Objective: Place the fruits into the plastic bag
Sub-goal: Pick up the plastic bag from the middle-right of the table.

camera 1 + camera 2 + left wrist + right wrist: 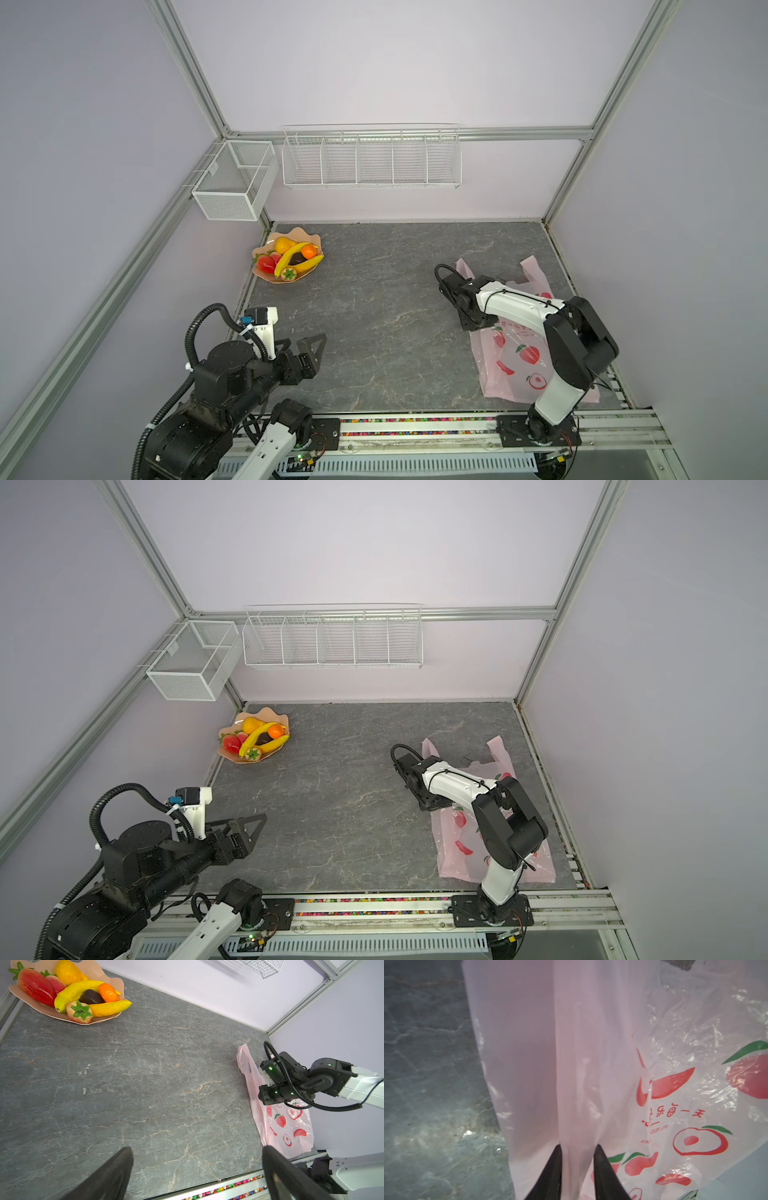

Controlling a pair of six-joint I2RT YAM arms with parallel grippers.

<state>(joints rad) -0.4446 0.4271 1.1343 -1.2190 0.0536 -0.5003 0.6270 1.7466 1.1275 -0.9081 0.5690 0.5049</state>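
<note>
the fruits (pixel 287 257) sit heaped in a peach wavy-edged dish (pixel 266 277) at the far left corner of the counter (pixel 374 311), none yet in the plastic bag (pixel 511 365). the bag lies flat along the right side of the counter, handles (pixel 530 266) at the far end.

the right end effector (pixel 578 1148) is down on the bag's left part, just nearer than the handles. its fingers are drawn close on either side of a raised fold of pink film. a narrow gap shows, and i cannot tell whether they clamp the fold. the left end effector (pixel 197 1147) hangs spread wide and empty over the near left of the counter.

the bag looks thin, limp and slick, so its layers probably cling. one layer pinched by the mouth should lift it open. the fruits look light, hard and smooth. the bananas (pixel 76 991) suit a grip across the middle, while the orange (pixel 108 992) may roll.
</note>
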